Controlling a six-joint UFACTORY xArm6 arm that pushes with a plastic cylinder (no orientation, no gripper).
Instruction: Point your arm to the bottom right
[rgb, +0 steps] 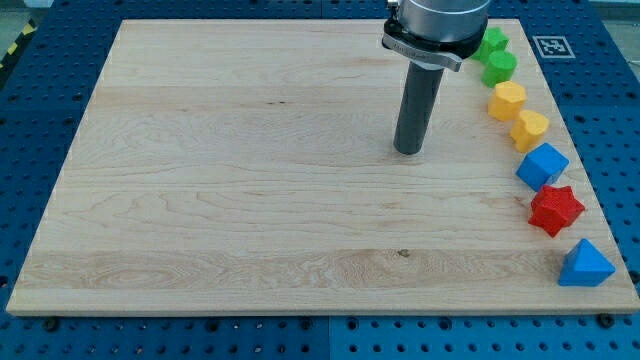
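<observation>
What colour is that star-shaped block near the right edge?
Red; the star block shows clearly in the camera view.

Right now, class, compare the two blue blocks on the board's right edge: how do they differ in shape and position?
The upper blue block looks cube-like, standing on a corner; the lower blue block is a triangular wedge. The upper one sits above the red star, next to a yellow block; the lower one sits below the star, nearest the bottom right corner. Both share the same blue and lie far from my tip.
</observation>
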